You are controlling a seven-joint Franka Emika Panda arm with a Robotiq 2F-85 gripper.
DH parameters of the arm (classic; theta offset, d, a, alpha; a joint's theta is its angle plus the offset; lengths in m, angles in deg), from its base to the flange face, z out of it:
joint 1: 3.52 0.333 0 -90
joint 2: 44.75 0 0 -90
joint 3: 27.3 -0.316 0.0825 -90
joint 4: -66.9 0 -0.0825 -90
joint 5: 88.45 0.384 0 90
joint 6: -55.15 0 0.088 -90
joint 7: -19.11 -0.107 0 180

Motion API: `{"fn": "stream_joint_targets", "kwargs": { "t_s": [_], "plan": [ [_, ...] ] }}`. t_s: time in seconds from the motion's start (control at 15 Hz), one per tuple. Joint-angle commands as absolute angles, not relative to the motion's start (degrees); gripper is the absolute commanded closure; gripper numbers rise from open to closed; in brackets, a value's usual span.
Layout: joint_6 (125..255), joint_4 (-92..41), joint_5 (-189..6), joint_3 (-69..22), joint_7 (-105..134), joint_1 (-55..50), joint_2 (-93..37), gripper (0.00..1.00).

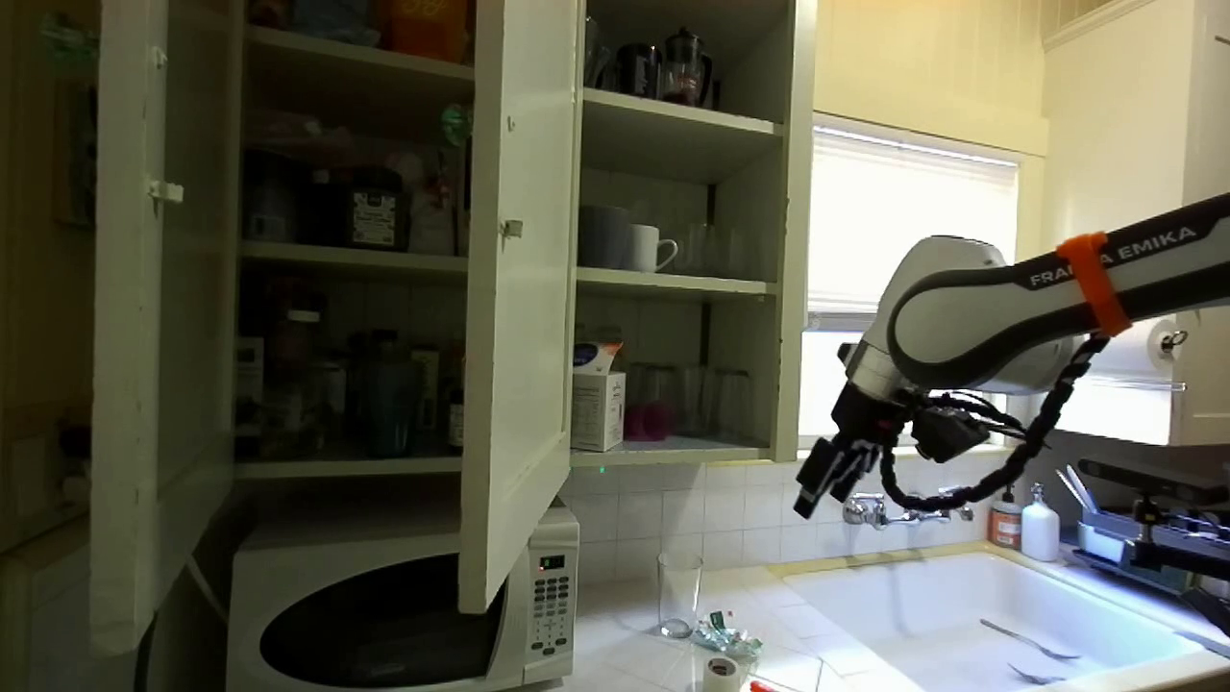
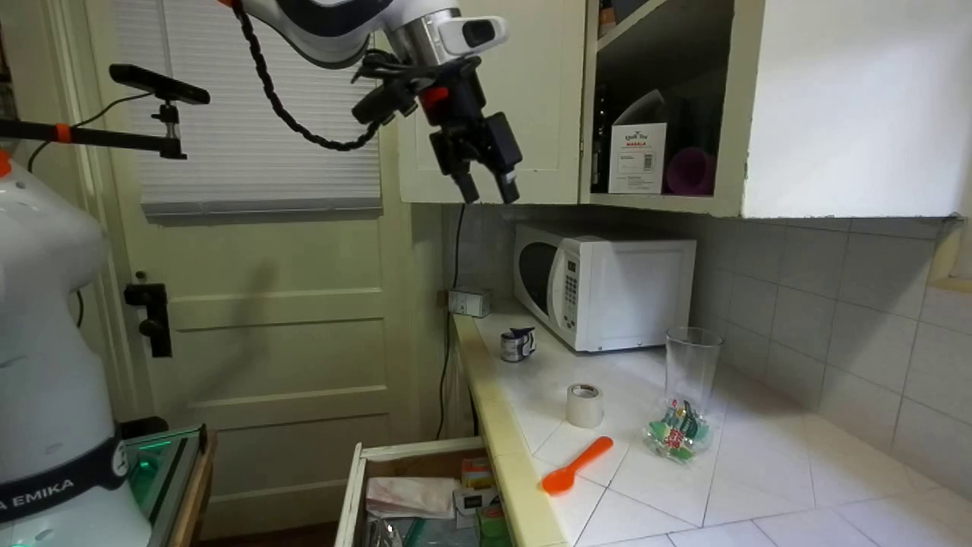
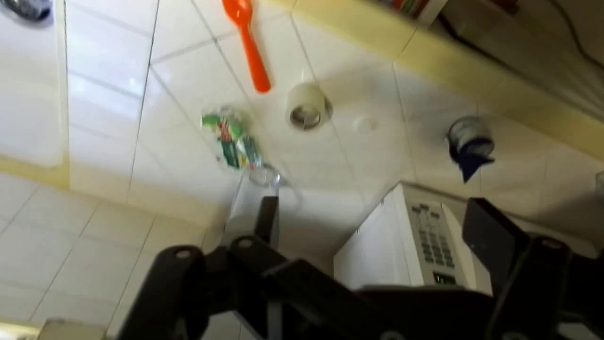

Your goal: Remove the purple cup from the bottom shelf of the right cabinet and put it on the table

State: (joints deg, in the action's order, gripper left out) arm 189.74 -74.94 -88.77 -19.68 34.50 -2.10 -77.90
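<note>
Progress seemed nil: my gripper (image 2: pixel 489 196) hung empty, jaws spread, the purple cup (image 1: pixel 647 423) on the bottom shelf (image 1: pixel 692 451), grasp and move to the table (image 2: pixel 759 463) undone.

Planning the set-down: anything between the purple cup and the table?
Below the purple cup: the bottom shelf, then a clear glass standing on the table. Nothing visible blocks the cup's way out the front.

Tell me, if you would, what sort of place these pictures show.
Most likely a home kitchen: a microwave stands on the tiled countertop, a sink adjoins it, and the cabinet above holds a white mug and glasses.
</note>
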Motion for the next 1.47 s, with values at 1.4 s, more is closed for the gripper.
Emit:
{"fn": "stream_joint_targets", "kwargs": {
  "t_s": [1.4],
  "plan": [
    [232.1, -42.1, -94.4, -18.6, 35.1, 1.1, -38.7, 0.0]
  ]
}}
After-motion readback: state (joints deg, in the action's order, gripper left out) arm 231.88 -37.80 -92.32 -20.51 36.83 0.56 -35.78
